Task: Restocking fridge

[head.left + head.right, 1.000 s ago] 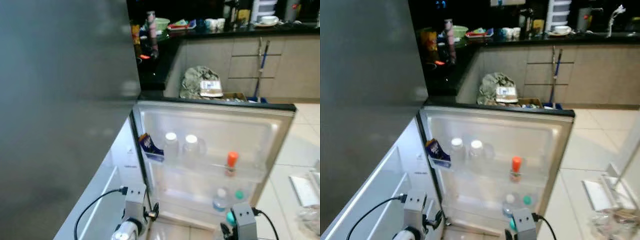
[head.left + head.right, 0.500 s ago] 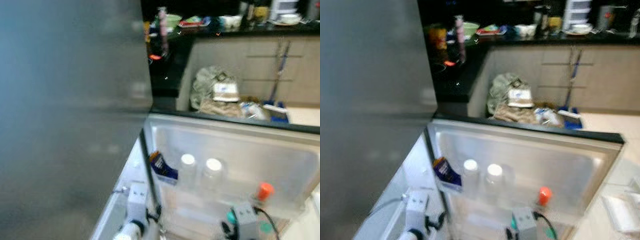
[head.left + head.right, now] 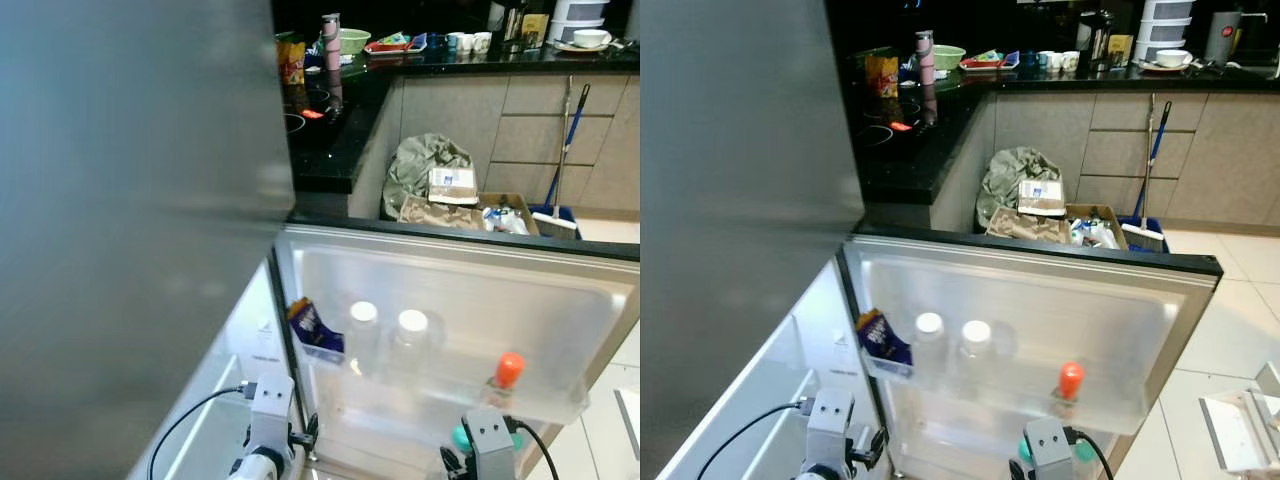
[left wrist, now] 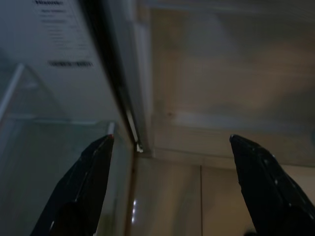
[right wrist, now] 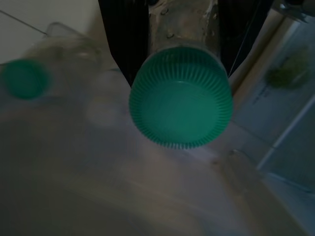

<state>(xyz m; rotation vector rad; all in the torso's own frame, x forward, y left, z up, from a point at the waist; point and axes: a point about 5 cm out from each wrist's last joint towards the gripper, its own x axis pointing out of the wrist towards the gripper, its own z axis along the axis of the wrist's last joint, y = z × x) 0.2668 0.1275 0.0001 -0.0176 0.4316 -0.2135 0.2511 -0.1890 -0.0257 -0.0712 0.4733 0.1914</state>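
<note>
The fridge's lower door [image 3: 470,290] stands open in front of me. Its upper shelf holds a blue packet [image 3: 310,326], two white-capped bottles [image 3: 363,314] and an orange-capped bottle [image 3: 509,369]. Low in front of that door, my right gripper [image 3: 452,462] is shut on a clear bottle with a green cap [image 5: 180,97]. A second green-capped bottle [image 5: 23,78] stands blurred beyond it. My left gripper [image 4: 171,138] is open with nothing between its fingers, close to the door's hinge edge [image 4: 123,98].
A tall grey fridge front [image 3: 130,200] rises on the left. Behind the door is a black counter [image 3: 330,130] with cups and bowls, a stuffed bag and cardboard box [image 3: 440,185], and a mop [image 3: 560,150]. Pale-edged glass shelves sit inside the fridge.
The head view has shifted and sharpened, so the door shelf sits differently in frame. Both arms stay low at the door, the right still shut on the green-capped bottle.
</note>
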